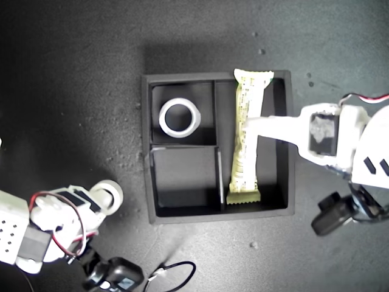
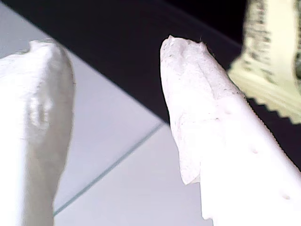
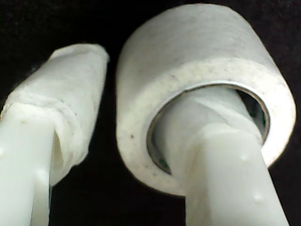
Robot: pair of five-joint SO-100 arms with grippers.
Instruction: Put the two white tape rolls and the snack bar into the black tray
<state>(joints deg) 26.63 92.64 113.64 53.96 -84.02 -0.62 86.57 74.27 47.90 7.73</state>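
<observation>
Though not yet complete, judged about two thirds along. In the exterior view: black tray (image 1: 219, 217) in the middle of the dark tabletop (image 1: 73, 91), seated tape roll (image 1: 179, 117) flat in the small compartment at the tray's upper left in this view, the small compartment below it bare. Snack bar (image 1: 246, 146) in the long compartment, long axis running top to bottom of this view, its upper crimped end riding on the tray wall, not fully down. My first claw (image 1: 248, 125) reaching in from the exterior view's right, directly over the bar's middle. My second claw (image 1: 103, 199) off the tray at the exterior view's lower left, with the loose tape roll (image 1: 117, 187) at its tip, above the tabletop.

In the first wrist view: my first claw (image 2: 117, 80) spread wide, nothing between the jaws; the snack bar (image 2: 273, 61) just beyond one fingertip, apart from it. Pale surface under the jaws, too glary to name.

In the second wrist view: my second claw (image 3: 141, 80) with one finger threaded through the hole of the loose tape roll (image 3: 197, 61), the other finger outside the wall with a dark gap showing, so hooked rather than pinched, jaws a little apart.

Turning point for the coming move, by judgement: bare compartment up and to the exterior view's right of the second claw, nearest to that arm; roll's hole to end facing up.
</observation>
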